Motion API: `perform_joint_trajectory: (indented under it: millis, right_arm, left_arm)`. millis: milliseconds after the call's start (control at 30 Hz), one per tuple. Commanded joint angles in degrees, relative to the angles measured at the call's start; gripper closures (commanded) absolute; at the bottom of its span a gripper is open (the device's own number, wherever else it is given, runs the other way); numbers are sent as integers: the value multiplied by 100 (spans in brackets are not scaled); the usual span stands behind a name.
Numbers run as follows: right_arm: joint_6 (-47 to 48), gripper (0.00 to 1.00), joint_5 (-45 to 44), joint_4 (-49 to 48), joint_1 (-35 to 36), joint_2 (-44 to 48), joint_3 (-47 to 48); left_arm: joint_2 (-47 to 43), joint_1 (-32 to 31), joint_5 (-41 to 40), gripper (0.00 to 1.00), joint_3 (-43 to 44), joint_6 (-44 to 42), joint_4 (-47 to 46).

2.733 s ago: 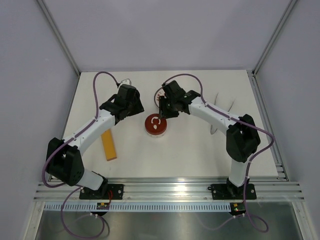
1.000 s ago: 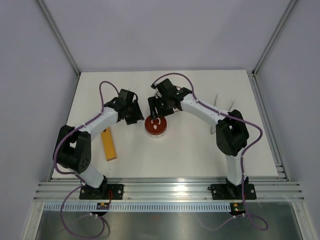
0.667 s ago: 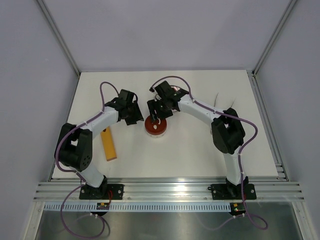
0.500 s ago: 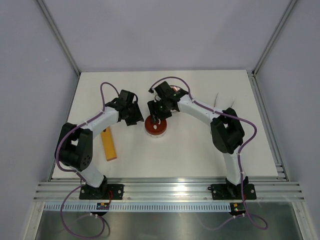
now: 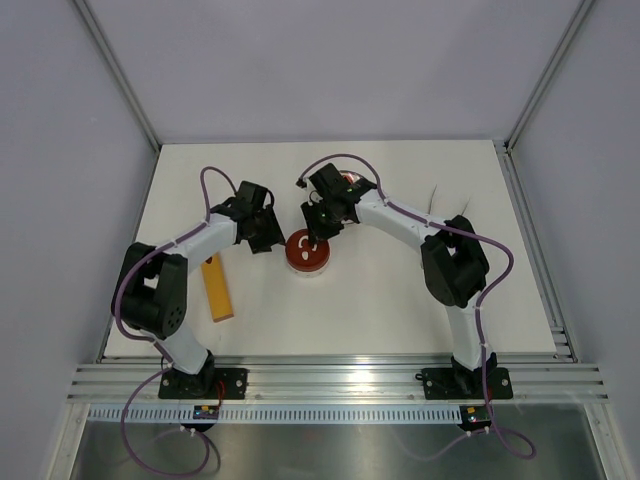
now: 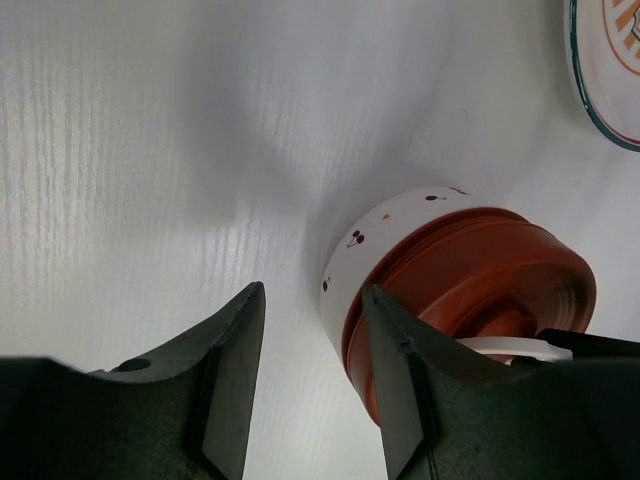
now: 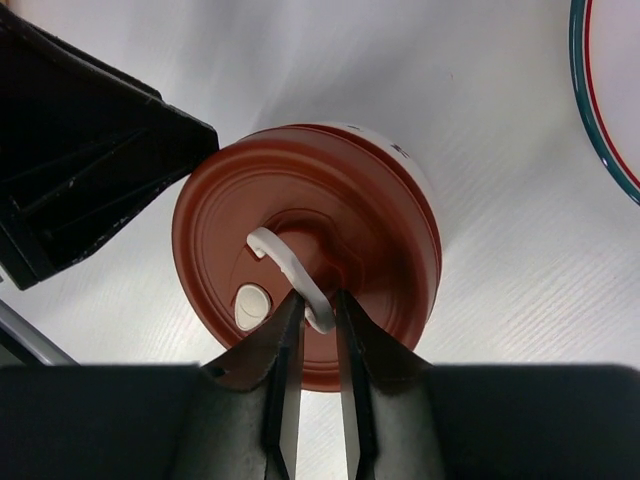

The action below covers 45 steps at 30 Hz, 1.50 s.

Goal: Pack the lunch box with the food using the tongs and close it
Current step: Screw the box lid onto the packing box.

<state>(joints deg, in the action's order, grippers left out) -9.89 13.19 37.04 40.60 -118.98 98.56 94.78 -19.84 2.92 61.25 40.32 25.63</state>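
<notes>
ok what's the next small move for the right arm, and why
Probably lift the right gripper straight up a touch, to test the hold. Its fingers pinch the white loop handle of the dark-red lid, which sits on the lunch box; the left gripper stands open beside the box's wall, placed to brace it.

The left gripper (image 6: 310,300) fills the bottom edge, its two black fingers (image 6: 235,360) standing apart with white table (image 6: 150,150) and the edge of the lunch box between them. Just beyond the right-hand finger sits the lunch box (image 6: 370,250), a round tin whose white wall carries a few small dark marks. A dark-red lid (image 6: 480,270) sits on it. On the lid lies a white curved handle (image 6: 510,347), partly covered by a black part of the right arm (image 6: 600,350) at the lower right. A plate (image 6: 610,60) with a teal rim and orange pattern shows in the top right corner, apart from the tin.
</notes>
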Motion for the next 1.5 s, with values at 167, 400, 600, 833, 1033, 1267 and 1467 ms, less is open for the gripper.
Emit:
perform_joint_trajectory:
  millis: [167, 400, 600, 833, 1033, 1267, 1467]
  right_arm:
    - [347, 81, -150, -56, 106, 358, -48]
    - [567, 66, -194, -100, 167, 375, -136]
    - [506, 65, -115, -381, 220, 516, -302]
    - [532, 66, -150, -689, 282, 744, -566]
    - [576, 65, -159, -786, 352, 850, -628]
    - [637, 65, -343, -601, 413, 613, -435]
    - [839, 59, -809, -575, 502, 542, -399]
  left_arm:
    - [119, 24, 192, 53, 36, -129, -225]
    - [146, 32, 148, 53, 44, -129, -198]
    - [198, 32, 165, 53, 45, -129, -190]
    - [313, 32, 218, 53, 62, -120, -198]
    - [348, 32, 218, 53, 62, -129, -198]
    - [313, 32, 236, 53, 71, -147, -172]
    - [330, 32, 262, 53, 62, -156, -181]
